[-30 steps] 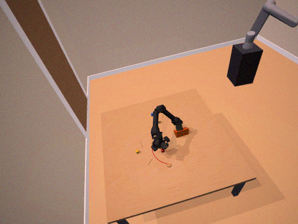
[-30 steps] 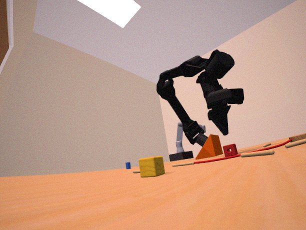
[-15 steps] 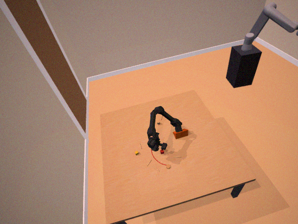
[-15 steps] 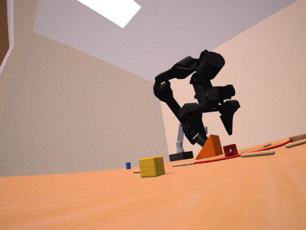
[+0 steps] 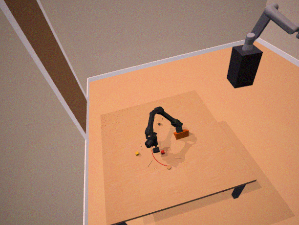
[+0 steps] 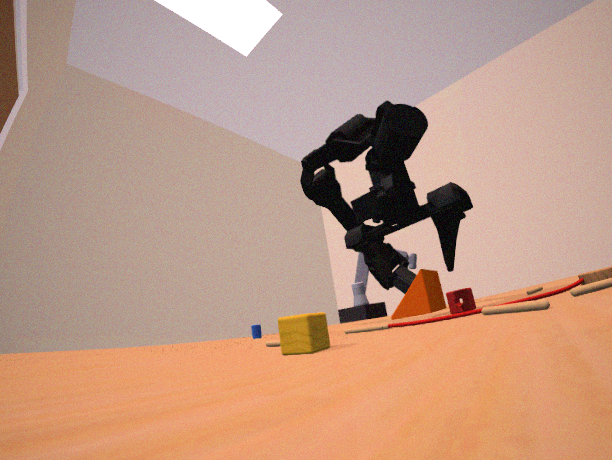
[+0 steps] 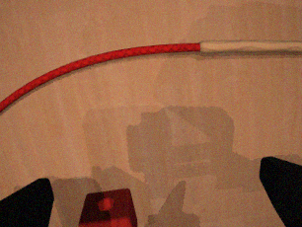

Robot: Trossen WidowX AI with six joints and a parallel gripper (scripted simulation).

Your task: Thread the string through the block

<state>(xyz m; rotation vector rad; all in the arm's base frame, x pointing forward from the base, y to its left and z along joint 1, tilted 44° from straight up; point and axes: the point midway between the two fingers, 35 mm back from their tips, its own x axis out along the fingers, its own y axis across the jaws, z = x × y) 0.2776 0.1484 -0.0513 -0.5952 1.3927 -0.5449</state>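
The red block with a hole stands on the table. A red string runs from the round button to the thin stick, which lies flat on the table. In the top view the stick is hidden by the arm. My gripper is wide open and empty. It hangs above the table, with the block near its left finger in the wrist view and the stick ahead of it.
A yellow cube, an orange wedge and a small blue cylinder are on the table. Loose sticks lie near the string. A dark box with a grey arm stands on the floor beyond.
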